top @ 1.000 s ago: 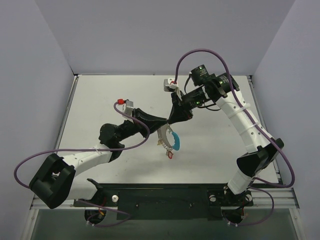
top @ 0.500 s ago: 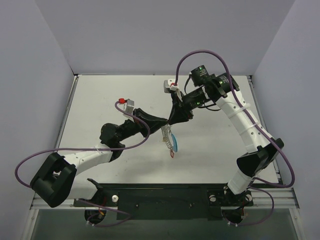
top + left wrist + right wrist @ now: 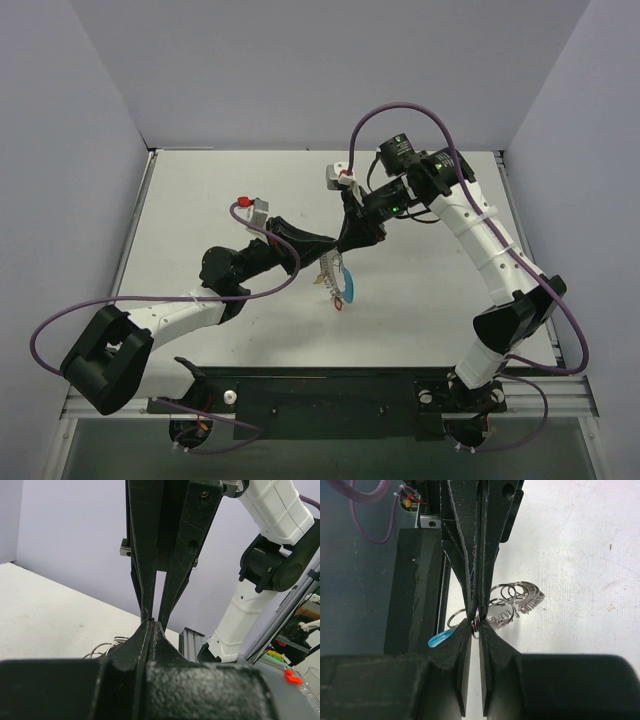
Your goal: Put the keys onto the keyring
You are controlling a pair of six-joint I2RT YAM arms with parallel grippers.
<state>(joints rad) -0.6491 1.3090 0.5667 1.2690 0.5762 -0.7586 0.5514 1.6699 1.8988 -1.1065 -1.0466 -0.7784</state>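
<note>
left claw (image 3: 151, 623): pressed together, pinching the keyring (image 3: 512, 604) wire
right claw (image 3: 475, 626): barely parted at same wire; grip unclear
step: keep tips aligned, close right claw on wire, then open left

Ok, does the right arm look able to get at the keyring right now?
Likely yes: the right hand meets the left hand tip to tip at the keyring, one wire loop at its fingertips, nothing between.
</note>
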